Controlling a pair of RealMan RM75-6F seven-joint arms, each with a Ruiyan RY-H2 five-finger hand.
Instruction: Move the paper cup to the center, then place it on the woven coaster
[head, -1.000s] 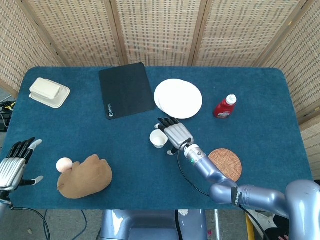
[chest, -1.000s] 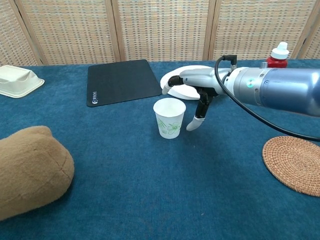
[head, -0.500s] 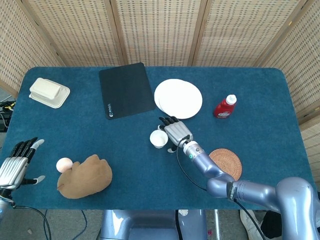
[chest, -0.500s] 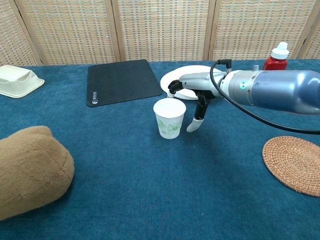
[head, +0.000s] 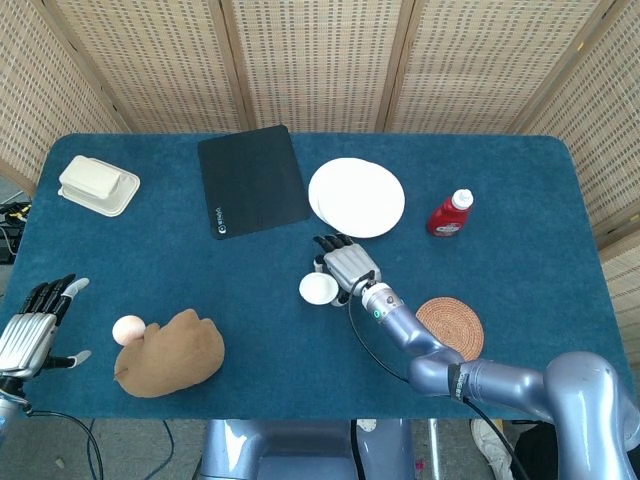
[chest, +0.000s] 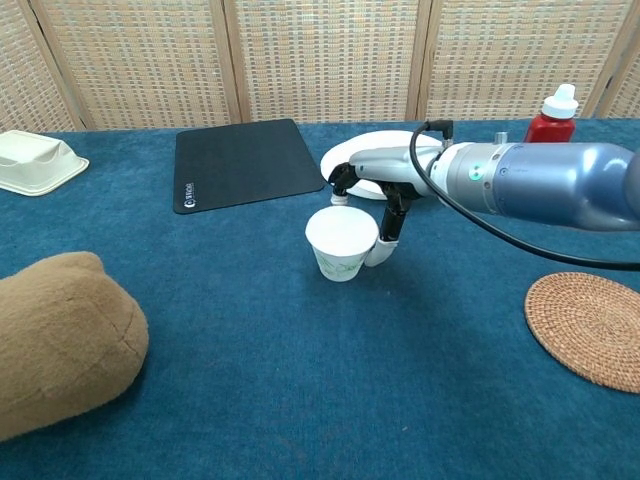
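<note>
Paper cup (chest: 342, 243) sits mid-table, tilted toward us, our right hand (head: 347, 268) closing its fingers (chest: 388, 227) against the wall. We judge it light and crushable, so grip gently mid-wall. Our left hand (head: 27, 330) hangs spread, holding nothing.

The head view looks steeply down from above the robot's edge of the table (head: 520, 200), taking in all 4 sides and the screen (head: 320, 60) behind. The chest view sits well above the tabletop, looking down at a slant toward that screen (chest: 320, 60), and stands nearer, cutting off the table's near and side parts. The 2 views share the cup (head: 319, 288) (chest: 342, 243), mat (head: 252, 180) (chest: 246, 162), plate (head: 357, 196) (chest: 372, 158), bottle (head: 450, 214) (chest: 556, 111) and coaster (head: 450, 327) (chest: 588, 328).
</note>
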